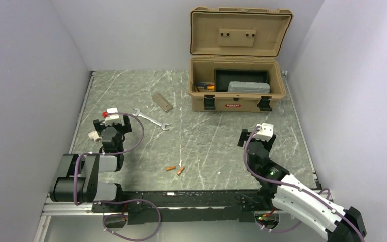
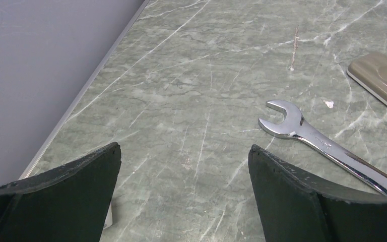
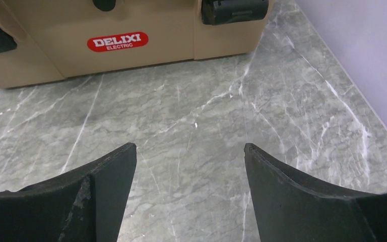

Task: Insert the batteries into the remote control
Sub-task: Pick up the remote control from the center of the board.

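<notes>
Two small orange batteries [image 1: 170, 168] [image 1: 181, 171] lie side by side on the marble table near the front edge, between the two arms. The remote control [image 1: 162, 102] lies grey-tan back up at mid table, left of the toolbox; one end of it shows at the right edge of the left wrist view [image 2: 383, 80]. My left gripper [image 1: 113, 122] [image 2: 184, 151] hovers at the left, open and empty, over bare table, short of the remote. On the right, my right gripper [image 1: 256, 137] [image 3: 190, 148] is open and empty, facing the toolbox.
A silver wrench [image 1: 151, 119] [image 2: 302, 132] lies between the left gripper and the remote. An open tan toolbox [image 1: 238, 96] [image 3: 121, 45] stands at the back right with tools inside. A small white fitting [image 1: 94, 135] sits beside the left arm. Walls enclose the table on both sides.
</notes>
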Robot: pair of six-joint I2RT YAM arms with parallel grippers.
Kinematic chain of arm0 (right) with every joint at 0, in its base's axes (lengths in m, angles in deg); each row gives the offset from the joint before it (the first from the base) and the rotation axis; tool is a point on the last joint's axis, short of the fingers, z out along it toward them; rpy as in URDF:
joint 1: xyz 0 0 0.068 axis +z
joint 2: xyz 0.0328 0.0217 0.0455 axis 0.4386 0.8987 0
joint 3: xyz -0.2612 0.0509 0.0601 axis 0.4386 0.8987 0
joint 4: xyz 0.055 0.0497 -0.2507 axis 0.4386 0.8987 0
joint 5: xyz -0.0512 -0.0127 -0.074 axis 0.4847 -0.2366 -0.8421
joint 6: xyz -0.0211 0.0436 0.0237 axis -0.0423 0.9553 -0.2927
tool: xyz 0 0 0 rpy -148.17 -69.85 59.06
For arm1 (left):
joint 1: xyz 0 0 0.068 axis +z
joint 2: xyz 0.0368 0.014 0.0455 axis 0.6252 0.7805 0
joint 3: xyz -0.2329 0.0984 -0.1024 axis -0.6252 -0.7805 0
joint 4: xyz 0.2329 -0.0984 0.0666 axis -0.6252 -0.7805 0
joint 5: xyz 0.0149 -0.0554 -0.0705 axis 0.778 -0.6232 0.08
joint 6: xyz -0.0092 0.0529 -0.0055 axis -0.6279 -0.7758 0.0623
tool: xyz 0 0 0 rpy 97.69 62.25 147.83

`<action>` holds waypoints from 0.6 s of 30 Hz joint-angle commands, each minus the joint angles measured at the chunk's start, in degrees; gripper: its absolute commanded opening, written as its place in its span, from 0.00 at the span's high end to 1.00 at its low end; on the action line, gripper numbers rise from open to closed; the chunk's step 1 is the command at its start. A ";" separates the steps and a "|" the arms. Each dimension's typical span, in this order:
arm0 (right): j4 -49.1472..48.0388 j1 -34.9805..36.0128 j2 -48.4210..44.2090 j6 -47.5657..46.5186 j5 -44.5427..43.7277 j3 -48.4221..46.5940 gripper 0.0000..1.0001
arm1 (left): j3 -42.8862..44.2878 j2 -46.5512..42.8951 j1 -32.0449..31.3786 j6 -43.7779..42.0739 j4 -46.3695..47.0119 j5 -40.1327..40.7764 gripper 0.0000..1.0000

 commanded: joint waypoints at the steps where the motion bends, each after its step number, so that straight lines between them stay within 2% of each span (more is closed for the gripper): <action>1: -2.23 -0.03 0.69 -0.66 -0.18 -0.60 0.19 | 1.03 0.18 -0.24 -0.22 2.99 0.35 0.01; 3: -2.22 -0.06 0.27 -0.70 0.11 -0.45 0.19 | 1.02 -0.56 -0.51 -0.86 3.17 0.68 0.01; 5: -2.25 -0.06 -0.63 -0.94 0.36 -0.09 0.19 | 2.88 -3.33 -1.30 -1.34 -2.26 1.62 0.01; 8: -2.32 -0.05 -1.93 -1.29 0.82 0.39 0.19 | 9.41 -8.97 -3.60 -1.34 -16.94 7.15 0.01; 10: -2.34 -0.11 -2.70 -1.67 1.24 0.65 0.19 | 14.04 -12.25 -3.86 3.09 -30.71 8.08 0.01; 13: -1.82 -0.01 -3.76 -1.24 1.44 0.75 0.21 | 18.64 -16.06 -3.87 8.99 -42.52 7.16 0.01; 18: -0.95 0.11 -6.66 -1.98 13.88 -2.49 0.27 | 25.63 -22.10 -3.83 16.37 -59.79 7.34 0.01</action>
